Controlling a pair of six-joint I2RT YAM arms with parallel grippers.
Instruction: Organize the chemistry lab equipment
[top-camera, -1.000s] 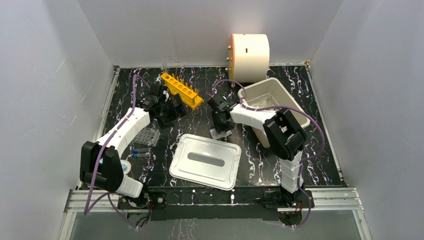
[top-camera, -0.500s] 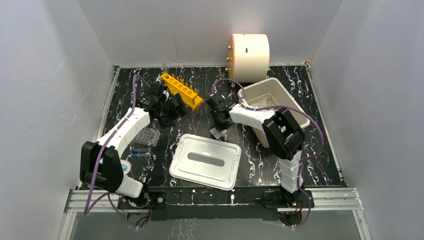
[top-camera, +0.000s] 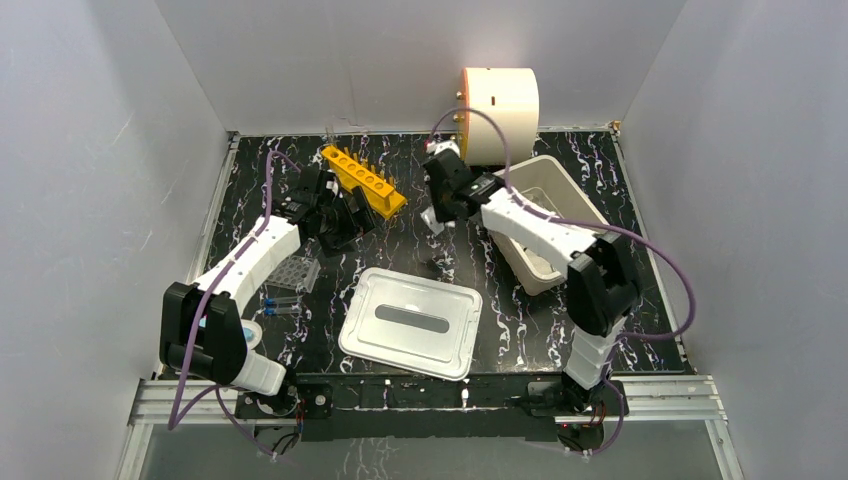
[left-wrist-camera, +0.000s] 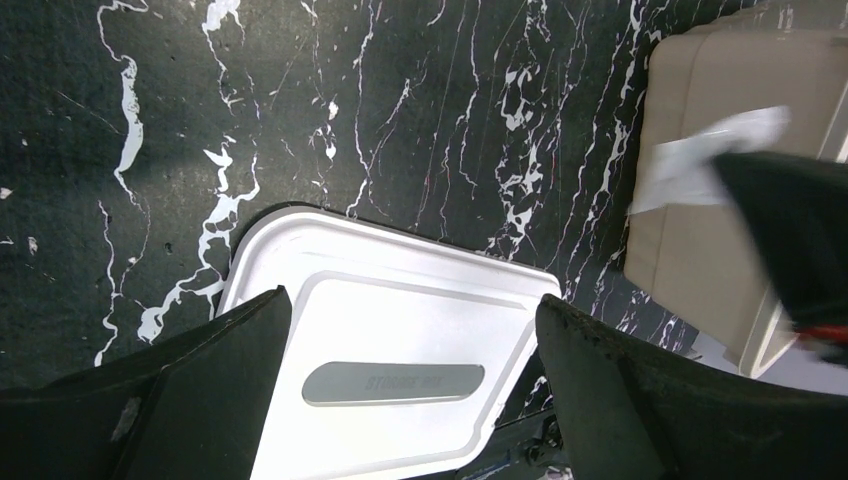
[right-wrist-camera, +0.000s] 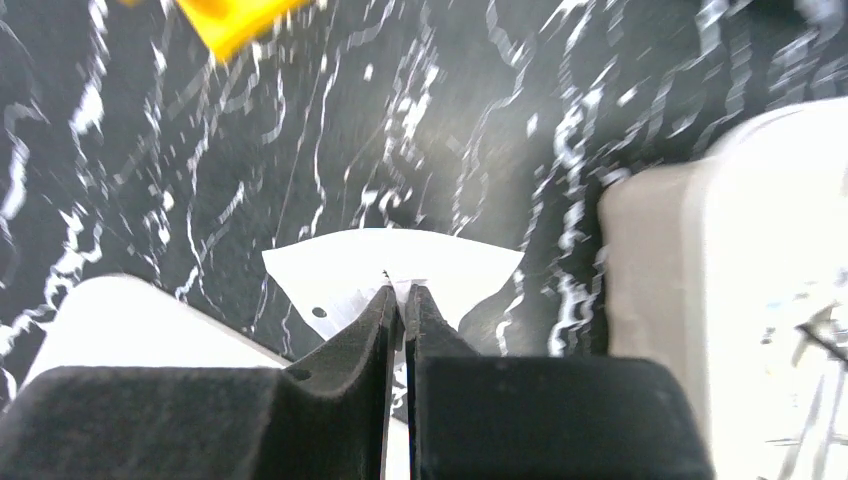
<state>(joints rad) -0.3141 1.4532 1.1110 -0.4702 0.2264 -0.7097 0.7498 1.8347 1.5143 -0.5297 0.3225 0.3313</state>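
Note:
My right gripper (right-wrist-camera: 403, 292) is shut on the white triangle (right-wrist-camera: 390, 265), pinching its edge and holding it above the dark marble table. In the top view that gripper (top-camera: 440, 208) hangs with the triangle (top-camera: 429, 217) just left of the white tub (top-camera: 545, 160). My left gripper (top-camera: 338, 222) stands open beside the orange tube rack (top-camera: 362, 180), nothing between its fingers (left-wrist-camera: 200, 380). A clear well plate (top-camera: 297, 270) and blue-capped vials (top-camera: 280, 304) lie by the left arm. The left wrist view also catches the triangle (left-wrist-camera: 700, 160).
The tub's flat lid (top-camera: 410, 320) lies at the front centre, and the left wrist view looks down on the lid (left-wrist-camera: 390, 340). A cream drum (top-camera: 498, 100) stands at the back wall behind the tub. The tub wall (right-wrist-camera: 700, 250) is close on the triangle's right.
My right gripper shut on the white triangle at the table, then lifted it up and back toward the tub and drum. The left arm stayed put.

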